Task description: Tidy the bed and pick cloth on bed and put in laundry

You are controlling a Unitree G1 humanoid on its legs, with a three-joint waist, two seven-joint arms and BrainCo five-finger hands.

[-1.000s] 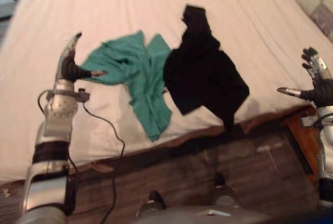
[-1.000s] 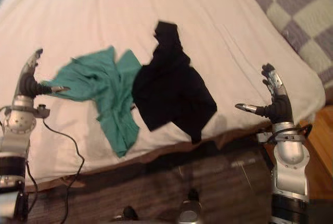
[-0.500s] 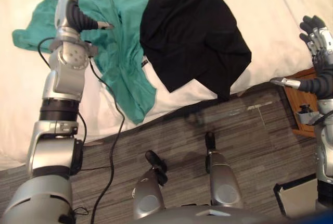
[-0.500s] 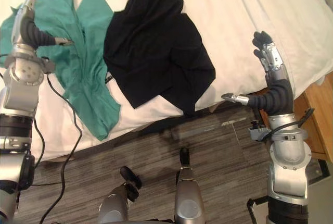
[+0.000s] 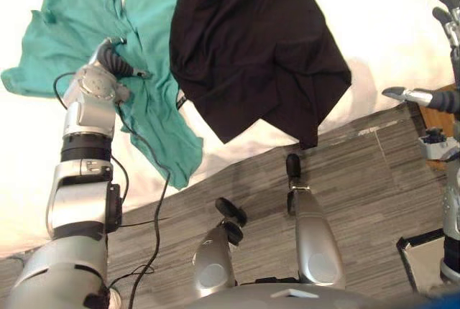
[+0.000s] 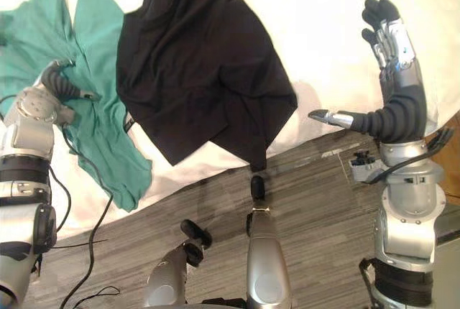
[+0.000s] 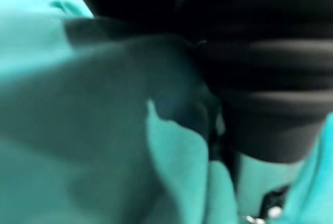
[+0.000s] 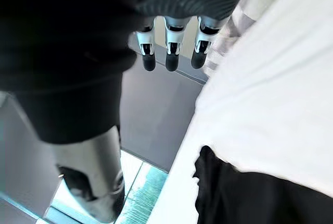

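Note:
A green cloth (image 5: pixel 79 29) lies crumpled on the white bed (image 5: pixel 388 7), one end hanging over the near edge. A black cloth (image 5: pixel 251 43) lies beside it, overlapping it and also drooping over the edge. My left hand (image 5: pixel 113 62) is pressed down into the middle of the green cloth, and the left wrist view has green cloth (image 7: pixel 93 130) right against the hand's dark cover. My right hand (image 6: pixel 394 57) is raised in the air to the right of the black cloth, open, touching nothing. Its straight fingers (image 8: pixel 166 52) point away over the sheet (image 8: pixel 270 94).
Grey wood-plank floor (image 5: pixel 359 194) runs along the bed's near edge. A brown wooden bedside unit (image 5: pixel 435 116) stands at the right. The corner of a dark-rimmed container (image 5: pixel 424 262) is on the floor at the lower right.
The camera has tipped down and moved closer to the bed. My left hand has dropped onto the green cloth. My right hand has moved a little at about the same height, still open.

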